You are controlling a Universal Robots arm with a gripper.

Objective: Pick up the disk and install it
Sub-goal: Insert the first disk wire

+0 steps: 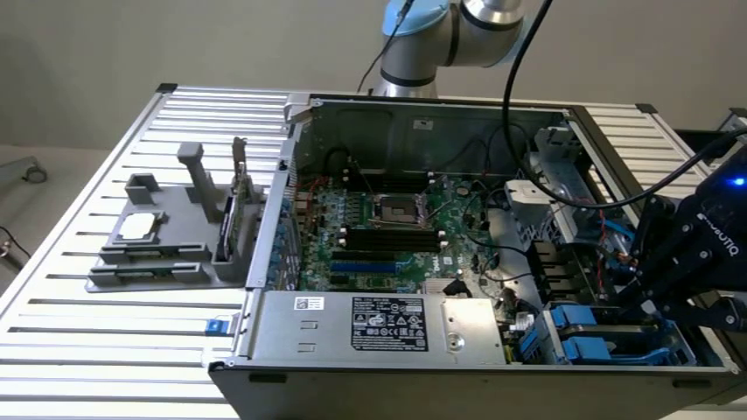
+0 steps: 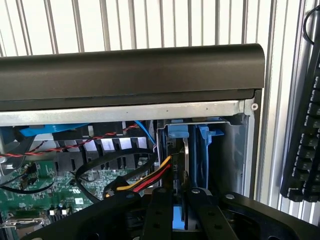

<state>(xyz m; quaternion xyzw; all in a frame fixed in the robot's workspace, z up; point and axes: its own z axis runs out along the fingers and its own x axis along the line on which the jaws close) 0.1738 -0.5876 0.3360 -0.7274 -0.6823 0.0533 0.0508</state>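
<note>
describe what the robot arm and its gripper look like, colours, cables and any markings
The arm has silver-grey tubular segments with a pale blue joint cap, and black cables run alongside it. The gripper is a chunky matte black unit with pale lettering on its side and a small blue light above it. In the wrist view its black fingers are flat bars with round holes.

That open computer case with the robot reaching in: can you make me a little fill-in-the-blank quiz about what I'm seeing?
1. The gripper is at the drive bay on the exterior view's ____ side.
2. The plastic rails in that bay are ____ in colour.
3. The motherboard inside the case is ____ in colour.

Missing words: right; blue; green
</note>
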